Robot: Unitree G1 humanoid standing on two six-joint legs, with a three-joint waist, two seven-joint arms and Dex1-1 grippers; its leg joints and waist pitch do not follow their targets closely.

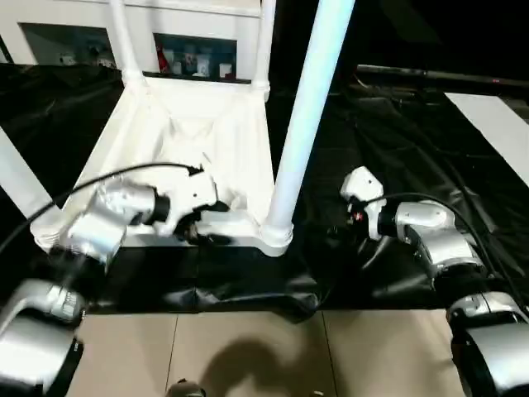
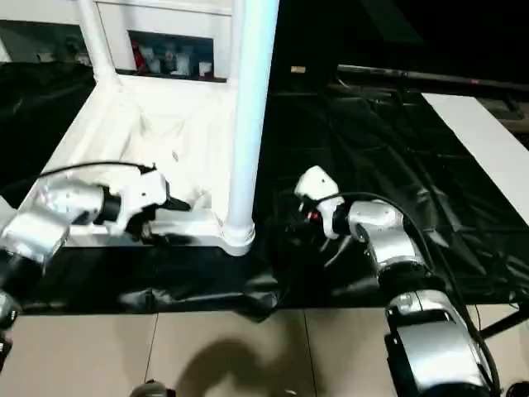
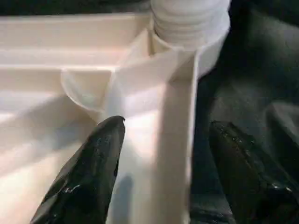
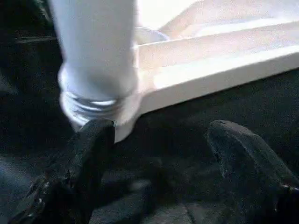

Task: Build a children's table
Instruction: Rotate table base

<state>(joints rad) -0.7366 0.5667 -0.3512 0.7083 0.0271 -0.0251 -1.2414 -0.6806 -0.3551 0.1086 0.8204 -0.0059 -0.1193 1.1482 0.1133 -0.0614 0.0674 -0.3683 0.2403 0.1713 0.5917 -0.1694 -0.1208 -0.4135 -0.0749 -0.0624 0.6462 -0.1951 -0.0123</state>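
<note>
White plastic dominated the scene: the tabletop point(image 1: 186, 141) lay upside down on a black floor sheet point(image 1: 397, 149), ribbed underside up, with legs standing from its corner sockets. The nearest leg point(image 1: 302, 116) rose from the near corner socket point(image 1: 277, 234), at about five o'clock on the tabletop as the head cameras saw it, and two far legs point(image 1: 122, 37) stood at eleven and one o'clock. The left gripper point(image 3: 159, 163) straddled the near rim wall just beside that socket, one black finger point(image 3: 88, 172) inside the tray and the other outside — jaws apart, not visibly pinching the wall. The right gripper point(image 4: 154, 172) hovered over the sheet at roughly three o'clock from the socket, fingers spread wide and holding nothing, the leg's threaded base just ahead of it in its wrist view. By my reading, the step in hand was seating or tightening this near leg. The next move likely called for the left jaws to steady the rim while the right closed round the leg base — squarely, lest the tall tube tip or the thread bind.
</note>
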